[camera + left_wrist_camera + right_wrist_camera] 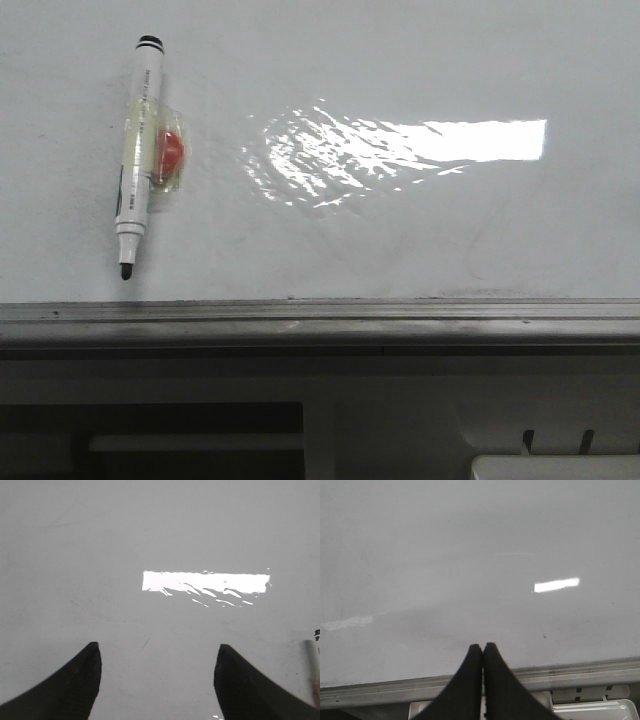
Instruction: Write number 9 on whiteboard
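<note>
1. Whiteboard (420, 230): glossy white surface fills most of the front view. A bright rectangular glare patch (480, 140) sits right of centre, with rippled reflections trailing off its left end.
2. Grey metal edge strip (320, 318) runs the full width along the near side of the board. Below it lie dark recesses and pale structure, too dim to identify.
3. No black strokes of a number 9 can be made out on the board in any view; only faint smudges and hairline marks show.
4. Marker pen (137, 150): white barrel, lies flat on the board at far left in the front view, roughly upright in the picture with a slight tilt. Uncapped dark tip points toward the edge strip; black end points away.
5. A clear piece with a red-orange blob (170, 150) is fixed against the middle of the barrel, on its right side.
6. Left gripper (157, 672): jaws spread wide, nothing between them, only bare board below. The end of the marker pen (314, 665) shows at the picture's edge, apart from the fingers.
7. Right gripper (483, 652): the two dark fingers (467, 680) are pressed together, holding nothing, positioned over the edge strip (570, 675) with board beyond.
</note>
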`<act>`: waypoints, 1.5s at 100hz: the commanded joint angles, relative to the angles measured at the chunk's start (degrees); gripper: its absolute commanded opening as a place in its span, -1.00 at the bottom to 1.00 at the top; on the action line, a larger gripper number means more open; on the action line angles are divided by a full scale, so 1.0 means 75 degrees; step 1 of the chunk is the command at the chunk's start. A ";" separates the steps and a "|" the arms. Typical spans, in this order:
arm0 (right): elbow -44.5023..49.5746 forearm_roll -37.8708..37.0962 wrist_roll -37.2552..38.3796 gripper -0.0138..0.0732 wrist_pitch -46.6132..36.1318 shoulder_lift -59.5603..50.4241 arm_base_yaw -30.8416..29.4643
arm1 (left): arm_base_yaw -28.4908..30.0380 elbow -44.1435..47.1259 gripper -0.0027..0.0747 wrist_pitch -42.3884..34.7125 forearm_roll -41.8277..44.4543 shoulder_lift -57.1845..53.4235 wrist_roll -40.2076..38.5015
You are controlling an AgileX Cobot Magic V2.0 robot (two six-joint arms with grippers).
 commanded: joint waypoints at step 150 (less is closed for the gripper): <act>-0.0279 0.0031 -0.0037 -0.84 -0.0482 0.0129 0.0011 | -0.6057 -0.0285 0.15 -0.5789 -0.0630 0.7415 -0.1041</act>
